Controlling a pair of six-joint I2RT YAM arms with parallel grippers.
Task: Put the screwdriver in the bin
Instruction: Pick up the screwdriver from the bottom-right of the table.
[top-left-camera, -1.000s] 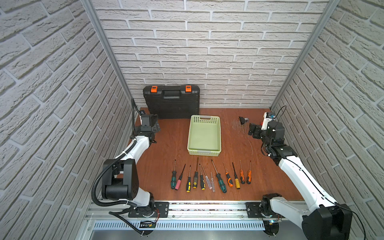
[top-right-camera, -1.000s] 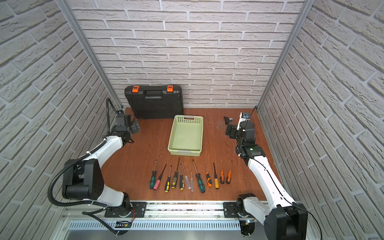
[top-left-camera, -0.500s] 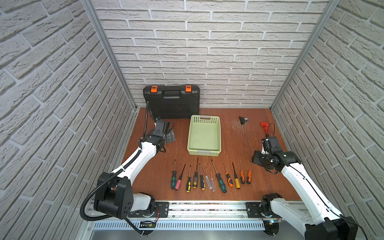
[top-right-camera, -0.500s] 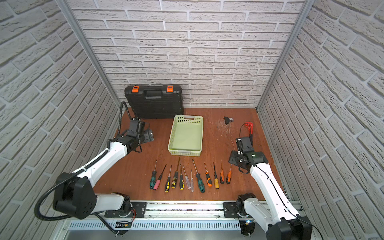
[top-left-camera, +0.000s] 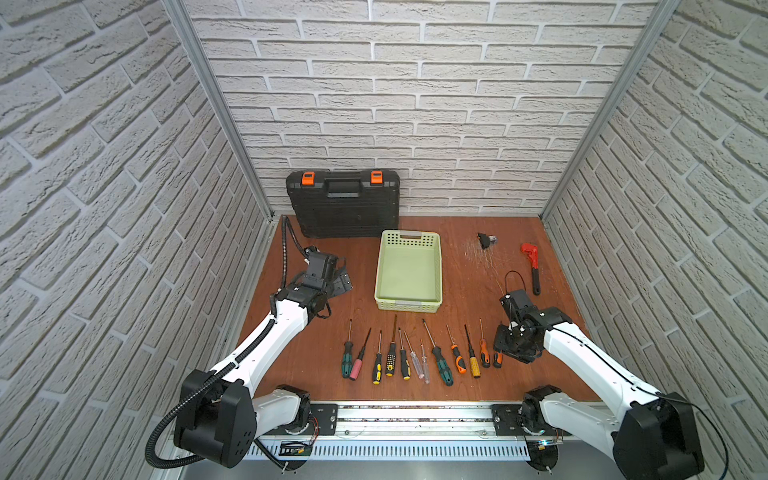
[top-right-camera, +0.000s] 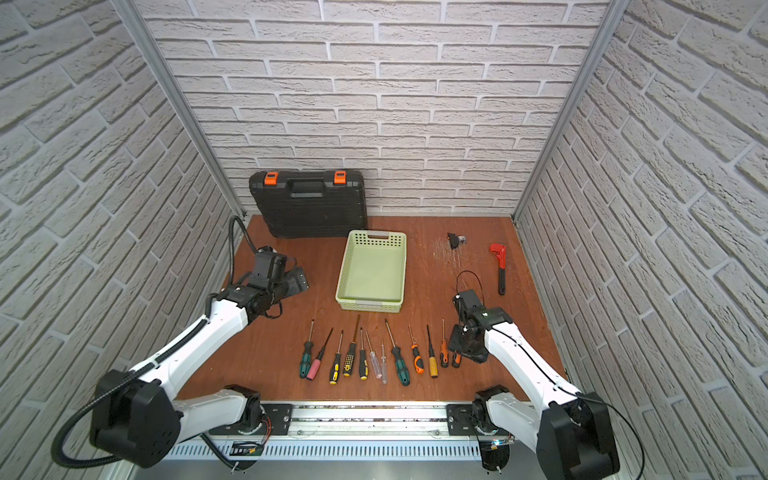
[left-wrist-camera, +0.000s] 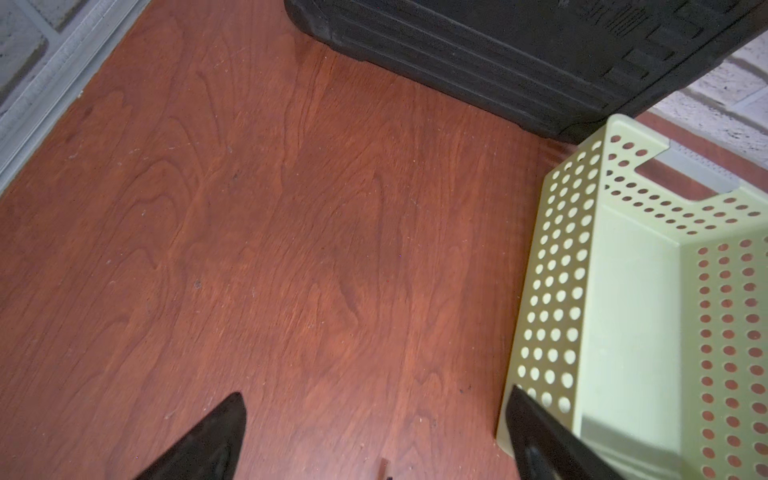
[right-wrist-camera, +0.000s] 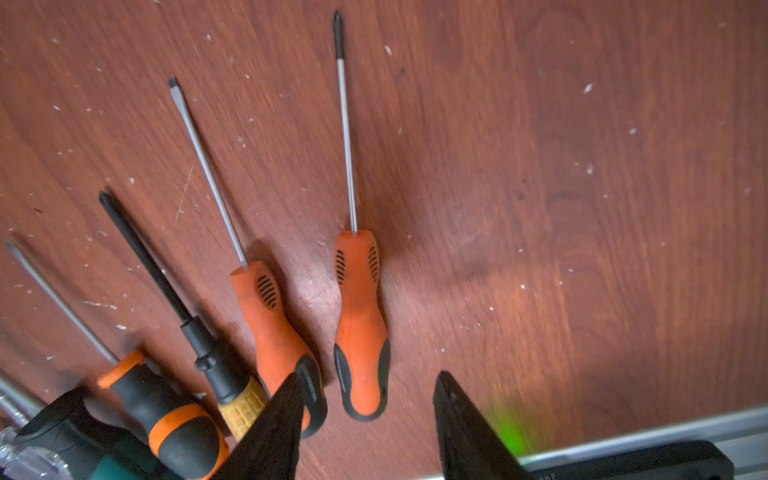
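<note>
**Pick not made, bin empty**

Progress: nothing is in the bin (top-left-camera: 407, 306) yet. All the screwdrivers lie in one row (top-left-camera: 390, 357) on the counter (top-left-camera: 465, 299), handles toward the front rail (top-left-camera: 415, 411). The target looks like the rightmost one, the orange-and-black screwdriver (right-wrist-camera: 360, 328), lying flat with its tip pointing to the back.

The right arm (top-left-camera: 582, 357) is down over it. In the right wrist view its jaws stand part open with the handle's butt between them and a gap on each side, so no grip. The left arm (top-left-camera: 266, 336) sits beside the bin's left wall, jaws wide apart and empty.

Left to do, my read: close, lift, carry, drop.

Room:
- The neighbour (right-wrist-camera: 270, 324) lies just beside the target. One jaw overlaps its handle in the wrist view; can't tell if they touch. Closing may nudge it.
- The target's outer side is bare counter.
- The rail is close behind the handles, so there's little room to back off.
- The counter from row to bin is bare, but the bin's near wall needs clearing.
- The wrench (top-left-camera: 532, 266) and the case (top-left-camera: 345, 216) are well off that path.
</note>
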